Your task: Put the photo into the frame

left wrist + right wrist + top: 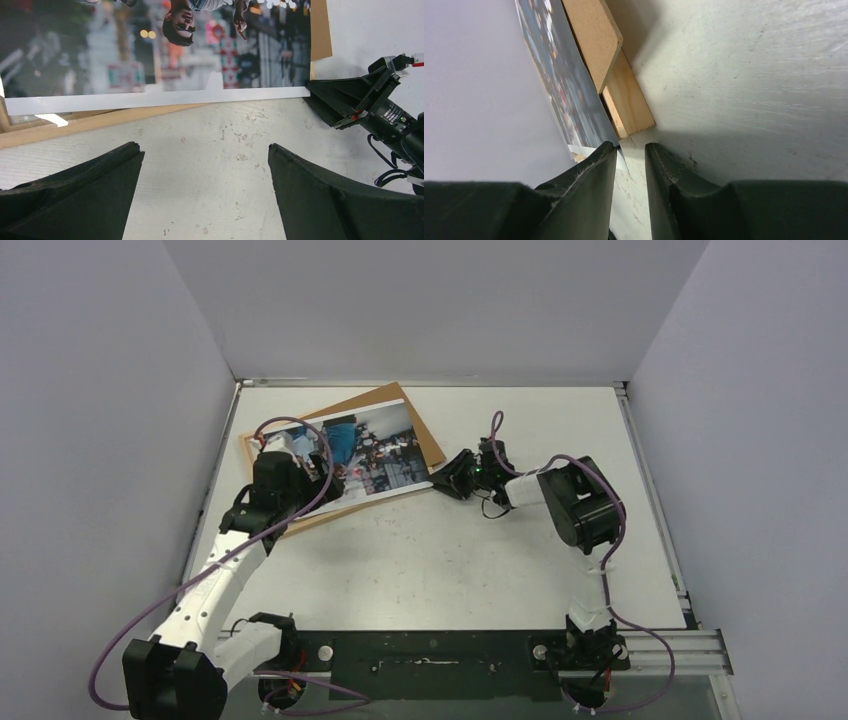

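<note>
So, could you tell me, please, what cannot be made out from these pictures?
1. Top view: most of the frame, under the photo and the backing board; the wrist views show only bits of its rails.
2. Top view: the photo's left end, behind the left arm.

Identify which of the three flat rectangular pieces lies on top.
The photo: the glossy print with a white border, overlying the brown backing board and the light-wood frame.
</note>
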`<action>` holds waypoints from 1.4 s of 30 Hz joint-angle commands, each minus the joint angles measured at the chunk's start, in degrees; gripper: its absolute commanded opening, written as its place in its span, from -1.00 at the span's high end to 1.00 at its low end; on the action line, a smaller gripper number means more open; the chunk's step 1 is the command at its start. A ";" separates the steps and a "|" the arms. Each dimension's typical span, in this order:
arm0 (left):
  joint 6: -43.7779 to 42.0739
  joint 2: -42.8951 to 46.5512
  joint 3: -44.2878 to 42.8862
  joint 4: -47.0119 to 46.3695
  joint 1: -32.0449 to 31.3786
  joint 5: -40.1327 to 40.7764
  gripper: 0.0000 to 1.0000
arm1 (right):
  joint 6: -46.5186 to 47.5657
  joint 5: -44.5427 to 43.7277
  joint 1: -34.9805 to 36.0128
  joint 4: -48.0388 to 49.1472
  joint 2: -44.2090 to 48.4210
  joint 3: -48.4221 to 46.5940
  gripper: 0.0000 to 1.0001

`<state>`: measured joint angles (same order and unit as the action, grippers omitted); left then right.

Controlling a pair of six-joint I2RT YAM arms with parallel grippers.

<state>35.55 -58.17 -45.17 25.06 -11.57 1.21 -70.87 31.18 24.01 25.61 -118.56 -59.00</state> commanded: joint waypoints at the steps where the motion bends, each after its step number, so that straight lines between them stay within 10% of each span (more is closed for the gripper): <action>1: -0.20 -0.46 -1.90 -3.03 -0.05 0.19 -0.94 | -3.14 1.67 0.33 6.30 -1.01 0.85 0.43; 10: -1.00 -0.94 -1.67 -3.46 -0.12 0.88 -0.94 | -5.35 4.10 -0.63 7.35 0.79 0.83 1.00; 24: -4.60 -6.01 -5.79 0.08 1.74 4.23 -0.94 | 35.71 1.94 -17.24 -40.49 10.22 -8.34 1.00; 42: -4.26 -13.49 -7.40 0.06 6.46 -0.98 -0.94 | 37.10 -18.86 -40.06 -51.44 24.05 -2.28 1.00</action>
<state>32.16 -70.70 -49.56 25.76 -5.78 1.21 -34.87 21.26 -12.27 -22.52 -99.88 -62.39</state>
